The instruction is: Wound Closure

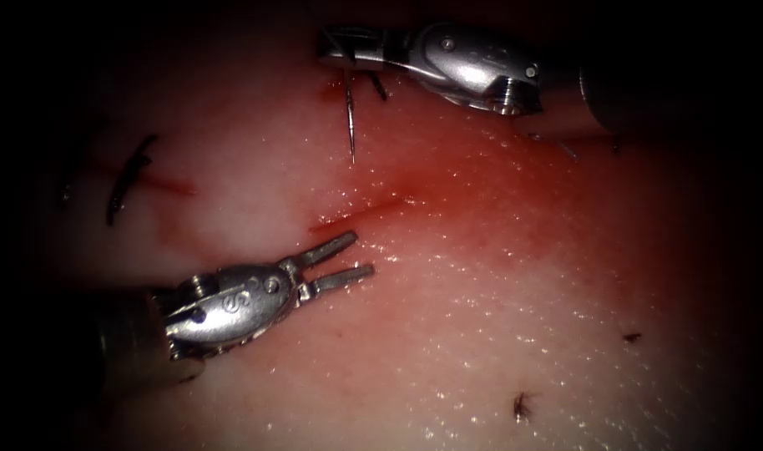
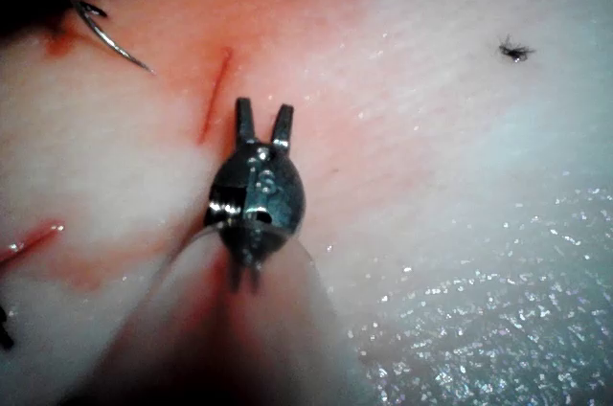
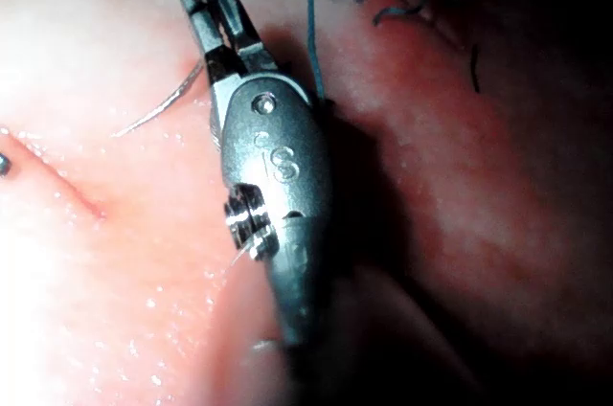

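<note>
Your right tool grips the one needle near its rear end, the point hanging free above the tissue, not in it. Your left tool has jaws spread narrowly, holding nothing, just below the cut. The cut lies open with no stitch across it, so closure looks barely begun. Count: two tools, one needle, one thread, several loose thread scraps
</note>
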`<state>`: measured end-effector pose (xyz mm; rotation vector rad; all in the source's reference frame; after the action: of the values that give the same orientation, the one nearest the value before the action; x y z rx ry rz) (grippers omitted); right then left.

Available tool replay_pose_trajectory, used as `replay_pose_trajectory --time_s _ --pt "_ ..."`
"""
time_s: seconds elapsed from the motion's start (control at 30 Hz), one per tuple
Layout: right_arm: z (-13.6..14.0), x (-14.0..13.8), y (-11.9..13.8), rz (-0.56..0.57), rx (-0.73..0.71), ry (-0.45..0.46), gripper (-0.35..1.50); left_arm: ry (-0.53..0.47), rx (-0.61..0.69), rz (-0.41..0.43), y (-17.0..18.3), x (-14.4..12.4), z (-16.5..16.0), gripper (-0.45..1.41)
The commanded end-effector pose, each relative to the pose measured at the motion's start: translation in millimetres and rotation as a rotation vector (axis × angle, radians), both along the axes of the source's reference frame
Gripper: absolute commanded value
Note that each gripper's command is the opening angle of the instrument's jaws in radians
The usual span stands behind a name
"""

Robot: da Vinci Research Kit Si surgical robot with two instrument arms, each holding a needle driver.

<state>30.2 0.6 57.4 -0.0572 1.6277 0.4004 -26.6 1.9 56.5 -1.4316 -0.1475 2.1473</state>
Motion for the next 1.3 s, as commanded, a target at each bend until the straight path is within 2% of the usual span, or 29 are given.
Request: replay_pose_trajectory --time_s 0.03,0.13,0.4,0.47,0.5,0.67,0.87,0.97,1.07,1.3 --pt "1.0 0.7 -0.8 -0.004 -0.004 -0.002 -0.35 0.005 0.029 0.011 -0.5 -0.5 0.5 0.12" --pt "1.6 0.8 -1.9 -0.009 -0.028 -0.013 -0.35 0.021 0.068 0.038 -0.6 -0.5 0.4 0.12" --pt "2.1 0.7 -2.2 -0.003 -0.085 -0.032 -0.35 0.023 0.070 0.051 -1.4 -0.7 0.2 0.10" --pt "2.2 0.7 -3.0 -0.013 -0.119 -0.037 -0.35 0.023 0.070 0.051 -1.4 -0.7 0.2 0.10" --pt "2.3 0.6 -4.4 -0.027 -0.174 -0.038 -0.35 0.020 0.081 0.047 -1.3 -0.7 0.2 0.10" --pt "2.7 0.2 -7.7 -0.056 -0.285 -0.017 -0.35 -0.008 0.154 0.031 -1.0 -0.6 0.4 0.03" --pt "3.0 -0.5 -9.2 -0.067 -0.324 -0.003 -0.35 0.004 0.181 0.047 -0.6 -0.5 0.6 0.09" --pt "3.1 -0.7 -9.5 -0.069 -0.328 -0.001 -0.35 0.038 0.178 0.026 -0.3 -0.4 0.8 0.22" --pt "3.2 -0.6 -9.8 -0.069 -0.337 0.003 -0.35 0.095 0.175 -0.021 0.3 -0.3 1.2 0.27" --pt "4.2 -0.5 -10.8 -0.087 -0.269 -0.022 -0.35 0.220 0.137 -0.050 0.9 -0.6 2.5 0.22"
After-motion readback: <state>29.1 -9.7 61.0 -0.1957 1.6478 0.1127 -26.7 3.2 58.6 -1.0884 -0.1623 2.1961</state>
